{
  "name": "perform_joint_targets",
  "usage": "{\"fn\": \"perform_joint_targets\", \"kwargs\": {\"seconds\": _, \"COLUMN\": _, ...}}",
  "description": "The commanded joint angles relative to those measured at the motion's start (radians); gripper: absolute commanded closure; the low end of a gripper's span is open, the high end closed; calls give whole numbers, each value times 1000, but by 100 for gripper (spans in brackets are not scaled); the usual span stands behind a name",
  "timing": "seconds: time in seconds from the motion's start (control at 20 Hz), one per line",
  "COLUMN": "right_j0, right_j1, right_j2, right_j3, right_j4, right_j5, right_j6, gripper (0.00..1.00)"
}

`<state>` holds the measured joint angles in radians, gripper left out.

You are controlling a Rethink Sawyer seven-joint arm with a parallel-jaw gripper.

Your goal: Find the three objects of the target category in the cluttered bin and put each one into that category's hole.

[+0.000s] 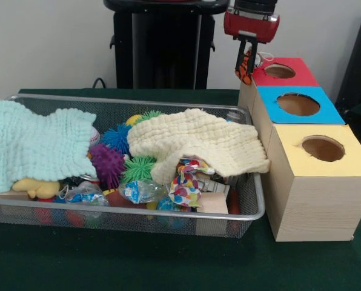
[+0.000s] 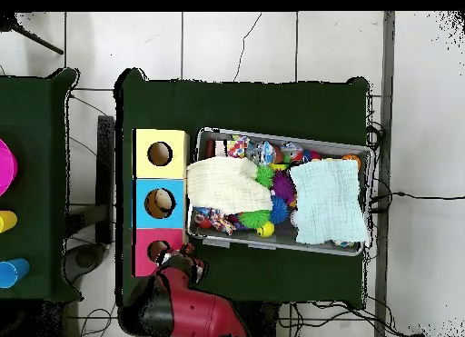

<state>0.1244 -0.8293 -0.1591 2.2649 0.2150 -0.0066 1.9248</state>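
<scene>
My gripper hangs just left of the red-topped box and is shut on the orange plush with black stripes. It holds the plush above the box's left edge, a little short of the round hole. In the overhead view the gripper is beside that hole, and the plush is hidden under the arm. The wire mesh bin lies in the middle of the table. A yellow plush lies at its front left, half under a cloth.
A mint cloth and a cream cloth cover much of the bin. Purple, blue and green spiky balls and wrapped clutter lie between them. The blue-topped and yellow-topped boxes stand in front of the red one.
</scene>
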Motion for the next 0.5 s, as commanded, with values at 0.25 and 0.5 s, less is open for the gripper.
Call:
{"fn": "perform_joint_targets", "kwargs": {"seconds": 0.25, "right_j0": 47, "right_j1": -11, "right_j2": -55, "right_j3": -8, "right_j4": 56, "right_j5": 124, "right_j6": 199, "gripper": 100}}
{"fn": "perform_joint_targets", "kwargs": {"seconds": 0.5, "right_j0": 74, "right_j1": -73, "right_j2": -113, "right_j3": -51, "right_j4": 45, "right_j5": 258, "right_j6": 183, "gripper": 100}}
